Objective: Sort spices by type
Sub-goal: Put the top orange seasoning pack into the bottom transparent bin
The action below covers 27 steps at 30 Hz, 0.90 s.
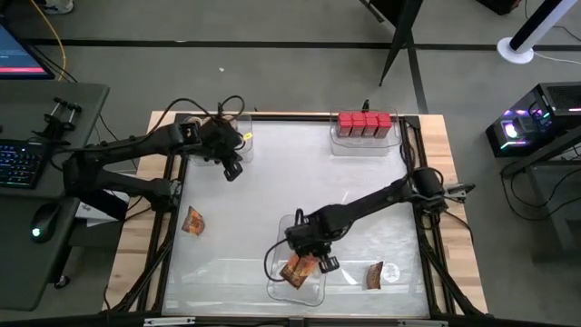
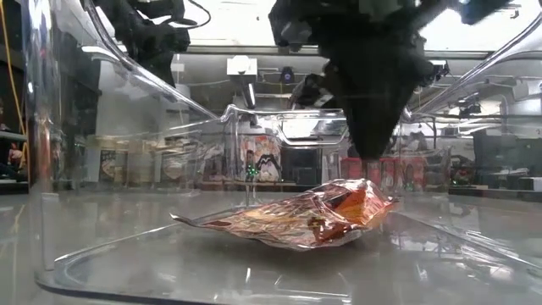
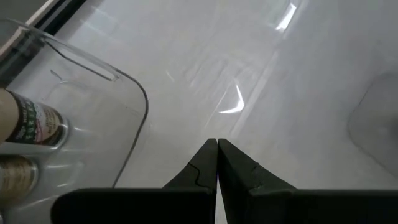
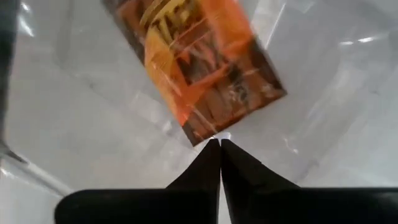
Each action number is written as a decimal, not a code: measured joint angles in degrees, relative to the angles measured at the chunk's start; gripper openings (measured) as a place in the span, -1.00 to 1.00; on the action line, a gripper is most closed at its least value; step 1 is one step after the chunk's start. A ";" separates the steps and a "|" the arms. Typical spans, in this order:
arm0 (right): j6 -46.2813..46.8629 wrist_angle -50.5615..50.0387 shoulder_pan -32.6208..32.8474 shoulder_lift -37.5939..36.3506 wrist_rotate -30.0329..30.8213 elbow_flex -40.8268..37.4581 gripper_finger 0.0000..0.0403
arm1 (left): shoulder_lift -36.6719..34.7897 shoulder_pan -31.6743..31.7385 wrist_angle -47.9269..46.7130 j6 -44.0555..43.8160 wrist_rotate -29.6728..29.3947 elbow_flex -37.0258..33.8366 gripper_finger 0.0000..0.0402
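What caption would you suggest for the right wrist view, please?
Right gripper, shut and empty, poised just above an orange foil packet lying in a clear tray.

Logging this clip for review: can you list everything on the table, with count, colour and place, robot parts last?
Red boxes: four, red, in a row inside the far tray.
Far tray: one, clear, far edge, right of centre.
Jars: at least two show, tan lids, in the jar tray.
Jar tray: one, clear, far left.
Packet in near tray: one, orange-red foil, lying flat.
Near tray: one, clear, near edge, centre.
Loose packets: two, orange-red, one at left, one at near right.
Left gripper: shut, empty, beside the jar tray.
Right gripper: shut, over the near tray, tips at the packet's edge.
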 joint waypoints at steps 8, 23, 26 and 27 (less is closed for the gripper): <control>-14.32 0.46 0.17 0.42 -1.85 -0.02 -0.99 | 0.00 -2.87 0.00 -2.98 1.67 0.00 -1.00; -22.51 0.29 -1.73 -0.60 -2.89 6.24 -1.00 | 0.00 -4.05 0.23 -2.34 2.31 0.00 -1.00; -9.05 -0.55 -3.33 -0.60 -10.74 9.90 -1.00 | 0.00 -4.05 0.17 -1.84 0.53 0.00 -1.00; -3.17 0.27 -3.82 -0.60 -12.93 10.88 -1.00 | 0.00 -4.05 0.14 -1.48 0.29 0.00 -1.00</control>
